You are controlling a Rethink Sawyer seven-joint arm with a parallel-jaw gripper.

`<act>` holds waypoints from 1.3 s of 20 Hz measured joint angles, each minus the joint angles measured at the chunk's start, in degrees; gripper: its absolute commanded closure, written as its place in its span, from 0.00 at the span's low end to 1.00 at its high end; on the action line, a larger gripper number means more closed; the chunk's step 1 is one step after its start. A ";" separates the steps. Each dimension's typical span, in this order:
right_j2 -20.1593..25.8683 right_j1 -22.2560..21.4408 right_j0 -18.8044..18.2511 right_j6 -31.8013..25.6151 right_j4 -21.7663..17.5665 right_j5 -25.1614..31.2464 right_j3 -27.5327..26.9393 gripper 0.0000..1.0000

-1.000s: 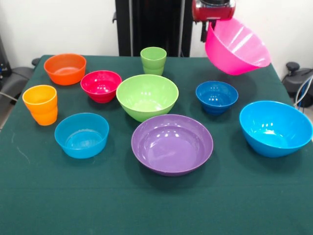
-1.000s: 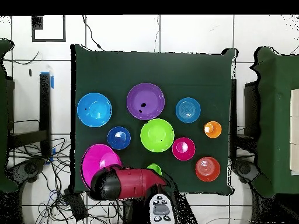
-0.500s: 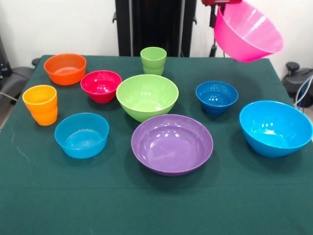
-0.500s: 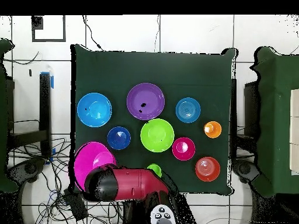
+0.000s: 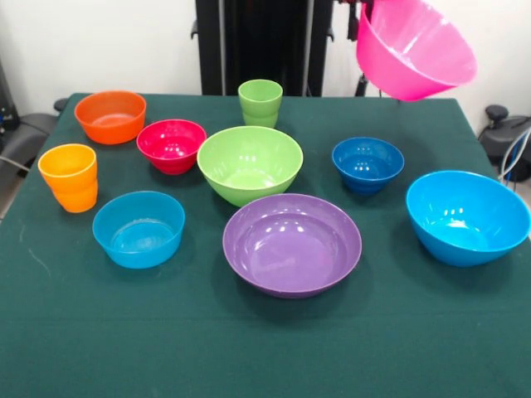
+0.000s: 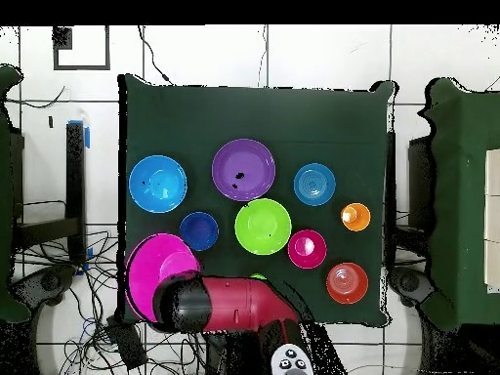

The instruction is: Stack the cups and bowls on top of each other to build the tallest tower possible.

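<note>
The table (image 5: 99, 332), spread with a dark green cloth, carries everything but one bowl. My arm (image 6: 239, 305) reaches over the table's robot-side edge, red and black, and covers part of what hangs under it.

The pink bowl (image 5: 415, 50) is the largest piece that I have to do with. It hangs tilted in the air above the table's corner on my side, clear of the cloth, its open mouth turned partly toward the front camera. My gripper is at its rim, my jaws are closed on it, and the bowl is plainly lifted off the table.

The sky-blue bowl (image 5: 467, 217) sits near the table's side edge below the pink one. The purple bowl (image 5: 292, 244) stands at the middle of the table, with the lime green bowl (image 5: 249, 164) just beside it, toward my side.

Then the small bowls: the light-blue bowl (image 5: 138, 229), the dark-blue bowl (image 5: 367, 163), the red bowl (image 5: 171, 145), and the orange bowl (image 5: 110, 116) at the other corner on my side.

The orange cup (image 5: 69, 177) stands upright by the side edge. The green cup (image 5: 260, 102) stands upright near my edge. Nothing is stacked.
</note>
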 measured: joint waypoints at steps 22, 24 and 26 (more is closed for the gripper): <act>1.67 0.05 -2.48 0.00 -2.47 0.08 -7.49 1.00; 1.67 0.05 -1.55 0.00 -2.48 0.10 -8.29 1.00; 1.67 0.12 -0.76 0.00 -2.48 0.10 -9.02 1.00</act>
